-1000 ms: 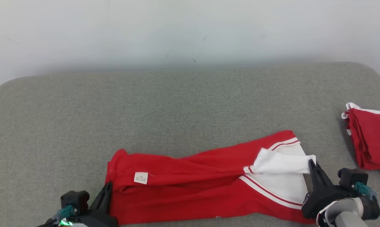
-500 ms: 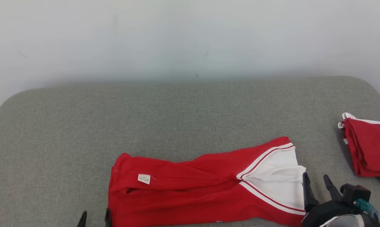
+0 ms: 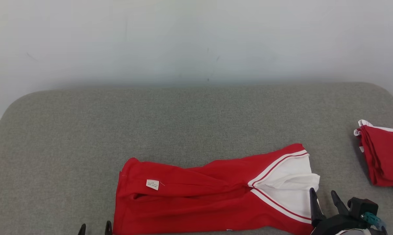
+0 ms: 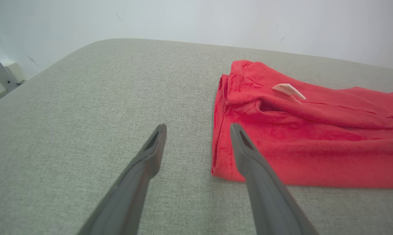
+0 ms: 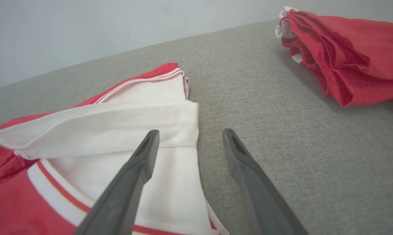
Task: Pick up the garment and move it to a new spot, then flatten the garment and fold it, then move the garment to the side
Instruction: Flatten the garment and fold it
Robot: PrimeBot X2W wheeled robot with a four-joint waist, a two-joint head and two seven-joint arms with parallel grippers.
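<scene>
Grey padded surface (image 3: 196, 111) bears the red garment (image 3: 199, 199), seemingly part-folded; left hand (image 4: 198, 129) and right hand (image 3: 322, 193) gape empty beside it, with more folding and the side move to do.

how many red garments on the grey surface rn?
2. One red-and-white garment lies spread across the near middle; a folded red bundle sits at the right edge, partly cut off. Its layers could hide more than one piece.

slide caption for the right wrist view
Open right claw at the white end of the red garment on a grey cushion, red bundle nearby
</scene>
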